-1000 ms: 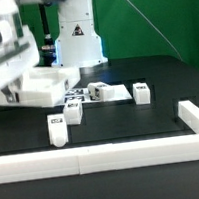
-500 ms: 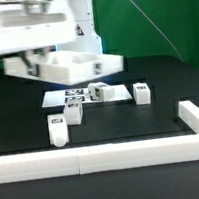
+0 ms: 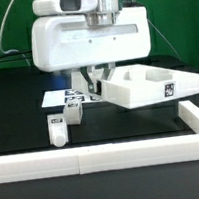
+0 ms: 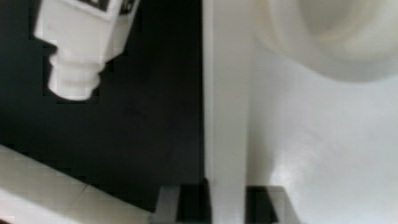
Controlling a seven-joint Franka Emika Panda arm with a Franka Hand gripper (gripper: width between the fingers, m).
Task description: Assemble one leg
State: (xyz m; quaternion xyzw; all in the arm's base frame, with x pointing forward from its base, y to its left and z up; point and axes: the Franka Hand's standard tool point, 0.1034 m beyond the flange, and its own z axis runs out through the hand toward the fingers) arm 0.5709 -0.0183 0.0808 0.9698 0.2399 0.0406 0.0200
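- The pincer (image 4: 226, 205) is clamping the wall of the white tray-like part (image 3: 152, 89), one finger on each side.
- It is swinging that part from the exterior view's left over to its right, probably positioning it for the leg step.
- The leg (image 3: 57, 130) is lying untouched on the worktop (image 3: 141, 125).
- The arm is reaching wrist-down, holding the part lifted.

Front leg (image 3: 58, 130): short white square post, lying on its side on the black table (image 3: 12, 103), small tag on its top face | second leg (image 3: 75, 112): same kind, near it toward the exterior view's right, black-and-white tag facing out | wrist view: one leg (image 4: 80, 40), tagged, with a narrower rounded peg end; which of the two could not be told.
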